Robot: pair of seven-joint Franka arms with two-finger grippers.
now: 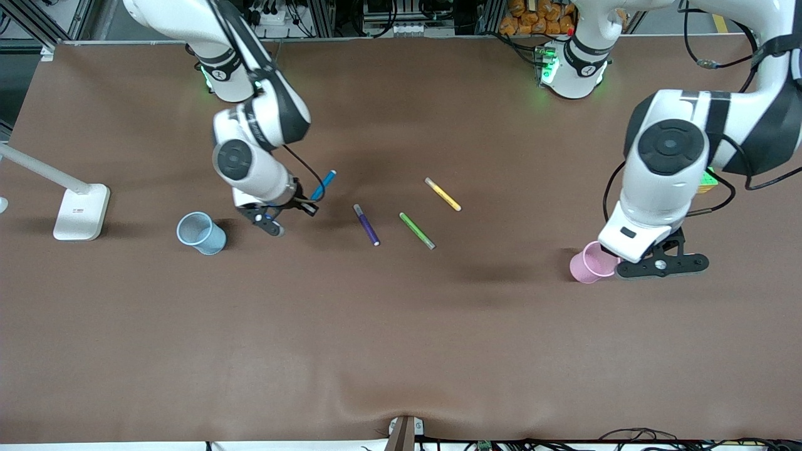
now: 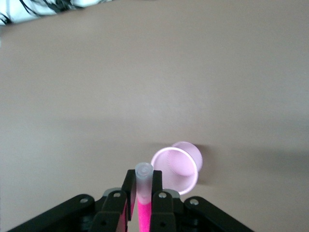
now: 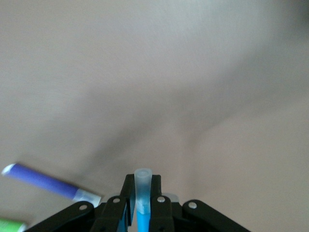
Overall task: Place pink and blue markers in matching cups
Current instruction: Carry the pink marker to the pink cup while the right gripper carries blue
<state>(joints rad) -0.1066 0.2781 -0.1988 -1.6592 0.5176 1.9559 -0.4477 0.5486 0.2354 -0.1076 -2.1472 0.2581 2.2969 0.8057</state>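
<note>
My left gripper (image 1: 658, 265) hangs just beside the light pink cup (image 1: 591, 263), toward the left arm's end of the table. It is shut on the pink marker (image 2: 144, 205), whose pale cap (image 2: 144, 173) sticks out past the fingertips next to the cup's open rim (image 2: 175, 169). In the front view the arm hides that marker. My right gripper (image 1: 274, 227) is shut on the blue marker (image 1: 323, 185), which slants up out of it, pale cap (image 3: 143, 180) at the fingertips. The light blue cup (image 1: 202, 233) stands upright close by, toward the right arm's end.
A dark purple pen (image 1: 366, 224), a green pen (image 1: 417, 230) and a yellow pen (image 1: 443, 194) lie mid-table. A white lamp base (image 1: 80, 212) stands at the right arm's end. A colourful cube (image 1: 708, 181) peeks out under the left arm.
</note>
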